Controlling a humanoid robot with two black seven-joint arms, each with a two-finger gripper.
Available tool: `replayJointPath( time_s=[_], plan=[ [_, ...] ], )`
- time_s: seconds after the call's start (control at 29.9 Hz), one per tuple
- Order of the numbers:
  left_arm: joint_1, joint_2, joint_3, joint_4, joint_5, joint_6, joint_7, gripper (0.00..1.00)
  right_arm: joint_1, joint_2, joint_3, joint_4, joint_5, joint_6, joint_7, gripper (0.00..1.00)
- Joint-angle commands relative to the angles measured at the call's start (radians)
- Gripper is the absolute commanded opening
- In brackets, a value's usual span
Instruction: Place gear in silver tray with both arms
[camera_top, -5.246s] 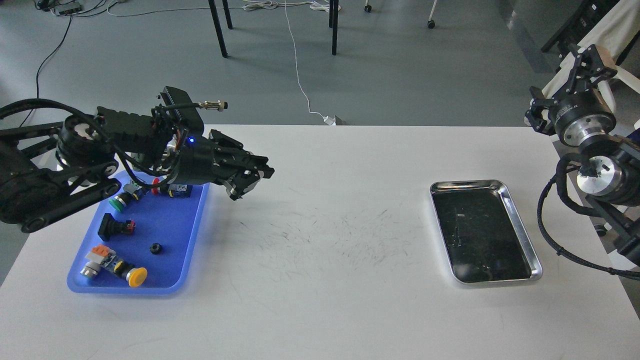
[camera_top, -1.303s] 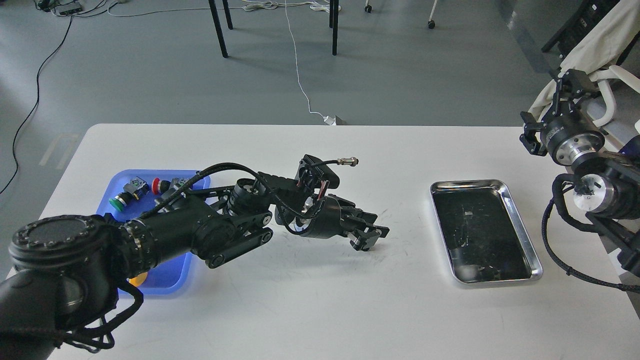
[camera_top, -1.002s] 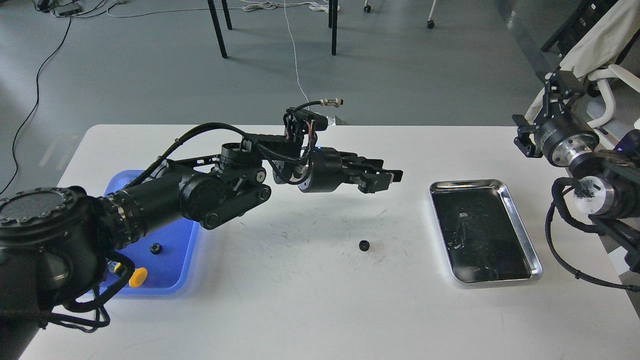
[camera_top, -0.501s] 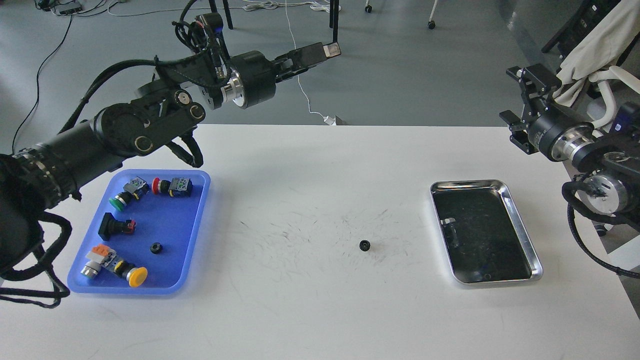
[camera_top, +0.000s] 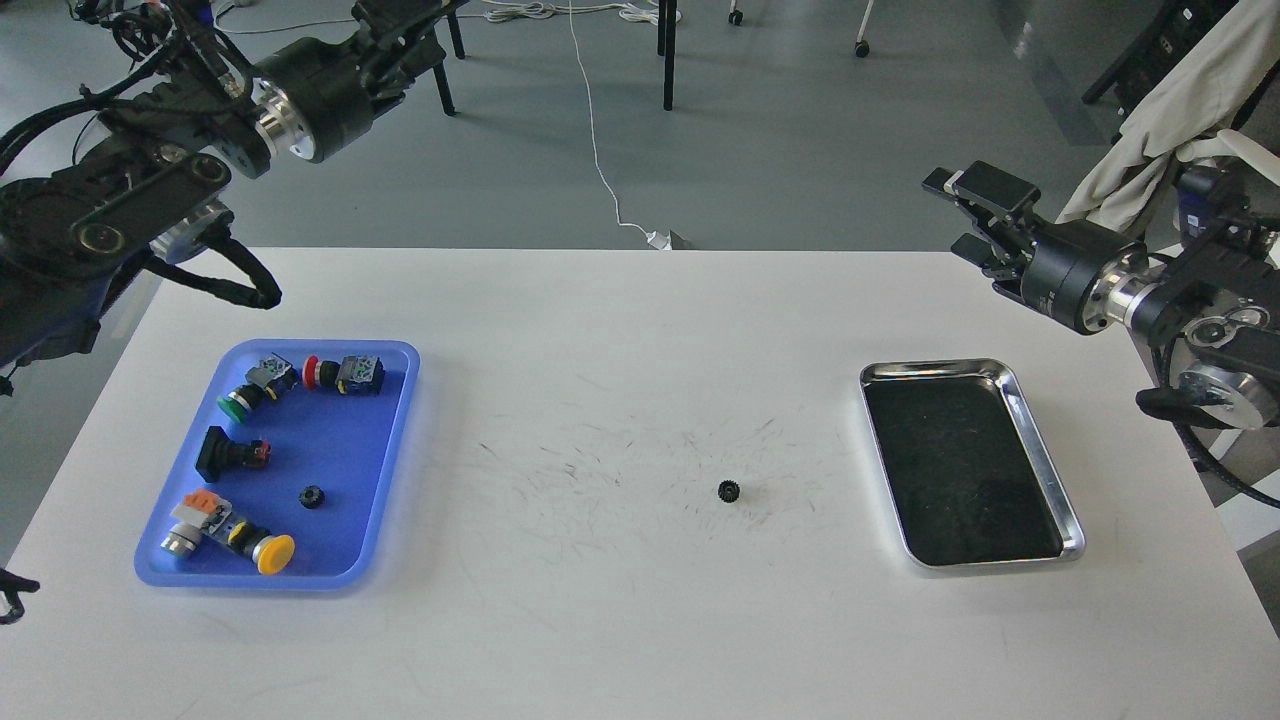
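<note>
A small black gear (camera_top: 729, 491) lies alone on the white table, a little left of the silver tray (camera_top: 1046, 449), whose dark bottom holds nothing. My left arm is lifted high at the upper left; its gripper (camera_top: 405, 14) points right over the floor and is cut off by the top edge, far from the gear. From the right edge my right gripper (camera_top: 962, 216) hangs above the table's far right edge, beyond the tray, fingers apart and holding nothing.
A blue plastic tray (camera_top: 392, 452) at the left holds several push-button switches and a second small black gear (camera_top: 313, 496). Chair legs and cables lie on the floor beyond the table. A draped cloth hangs at the far right.
My left arm has swung further up and to the left, away from the table. The right gripper has moved left and turned its fingers toward the table. The gear on the table was set down there by my left gripper.
</note>
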Motion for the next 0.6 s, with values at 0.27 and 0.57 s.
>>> replayJointPath(
  time_s=[0.27, 0.57],
  plan=[
    [0.14, 0.066, -0.021, 0.009, -0.216, -0.061, 0.0, 0.95, 0.128, -0.02, -0.135, 0.01, -0.112, 0.109, 0.096, 0.99],
    [0.174, 0.076, -0.047, 0.003, -0.27, -0.023, 0.0, 0.99, 0.154, -0.004, -0.13, 0.011, -0.129, 0.121, 0.166, 0.99]
  ],
)
